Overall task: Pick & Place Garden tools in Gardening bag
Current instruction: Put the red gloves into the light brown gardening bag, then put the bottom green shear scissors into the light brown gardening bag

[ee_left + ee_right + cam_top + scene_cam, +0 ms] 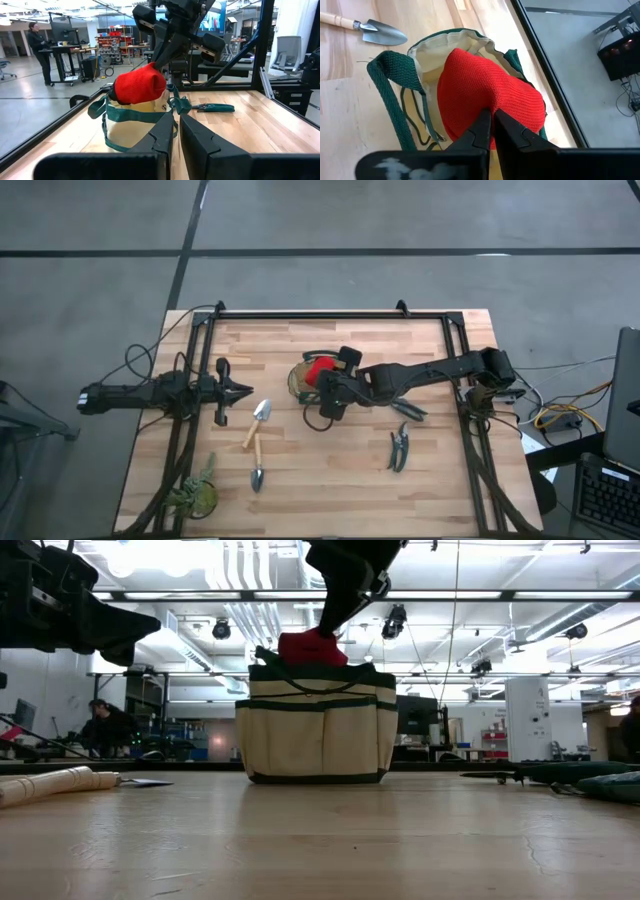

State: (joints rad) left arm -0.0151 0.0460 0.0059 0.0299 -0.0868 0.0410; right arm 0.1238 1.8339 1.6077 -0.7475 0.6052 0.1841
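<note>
Red glove [485, 95] pinched in your right gripper [491, 125] just above gardening bag [315, 725]; left gripper [240, 392] near-closed, empty, well left of bag.

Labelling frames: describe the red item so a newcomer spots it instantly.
Start at the gardening bag, the tan tote with dark green trim mid-table. Directly over its open top hangs the red item, soft, knitted and glove-like, pinched by the right gripper. It is the only red, fabric thing; the trowels and shears are metal.

Grey floor [400, 210], fluorescent ceiling lights [180, 595], cluttered workshop benches [85, 50].
</note>
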